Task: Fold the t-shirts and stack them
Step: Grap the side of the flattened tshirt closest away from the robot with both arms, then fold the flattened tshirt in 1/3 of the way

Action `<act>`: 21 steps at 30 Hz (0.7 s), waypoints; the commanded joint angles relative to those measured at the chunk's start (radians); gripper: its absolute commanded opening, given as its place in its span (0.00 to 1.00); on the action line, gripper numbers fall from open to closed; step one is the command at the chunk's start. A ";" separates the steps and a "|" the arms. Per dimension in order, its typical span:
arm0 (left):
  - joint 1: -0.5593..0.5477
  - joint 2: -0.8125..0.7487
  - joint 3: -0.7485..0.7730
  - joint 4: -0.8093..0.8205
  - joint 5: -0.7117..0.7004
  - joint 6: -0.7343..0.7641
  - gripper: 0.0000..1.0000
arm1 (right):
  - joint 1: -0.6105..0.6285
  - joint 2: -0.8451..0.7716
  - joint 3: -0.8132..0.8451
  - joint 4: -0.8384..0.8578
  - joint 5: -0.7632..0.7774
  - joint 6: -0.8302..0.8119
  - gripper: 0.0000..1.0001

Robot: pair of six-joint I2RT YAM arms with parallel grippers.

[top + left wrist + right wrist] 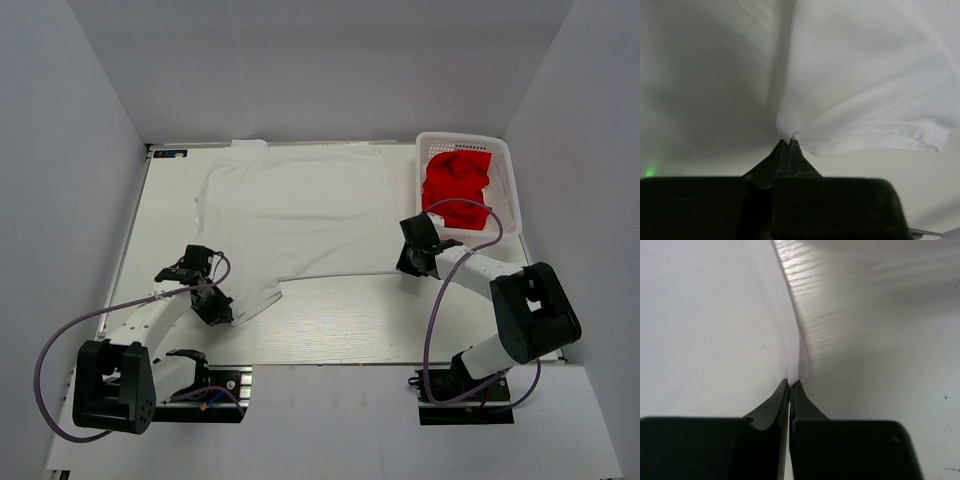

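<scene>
The large white t-shirt (295,215) lies spread flat over the back half of the table. My left gripper (222,312) is shut on its near left corner, and the left wrist view shows that hem (865,135) pinched at the fingertips (787,142). My right gripper (410,262) is shut on the shirt's near right edge; the cloth fold (797,367) is nipped between its closed tips (791,384). The red t-shirt (456,188) sits crumpled inside the white lattice basket (503,170) at the back right.
The basket stands against the table's right edge, just behind my right arm. Purple cables (55,360) loop beside both arm bases. White walls close in the table on three sides. Bare tabletop (340,320) lies between the shirt's near hem and the arm bases.
</scene>
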 commanded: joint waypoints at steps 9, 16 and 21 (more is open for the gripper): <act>-0.003 0.080 0.244 0.107 0.097 0.070 0.00 | 0.022 0.037 0.146 -0.060 -0.094 -0.089 0.00; 0.018 0.218 0.487 0.128 0.056 0.081 0.00 | 0.019 0.074 0.308 -0.120 -0.045 -0.135 0.00; 0.018 0.325 0.637 0.119 -0.060 0.090 0.00 | 0.016 0.138 0.405 -0.156 0.007 -0.147 0.00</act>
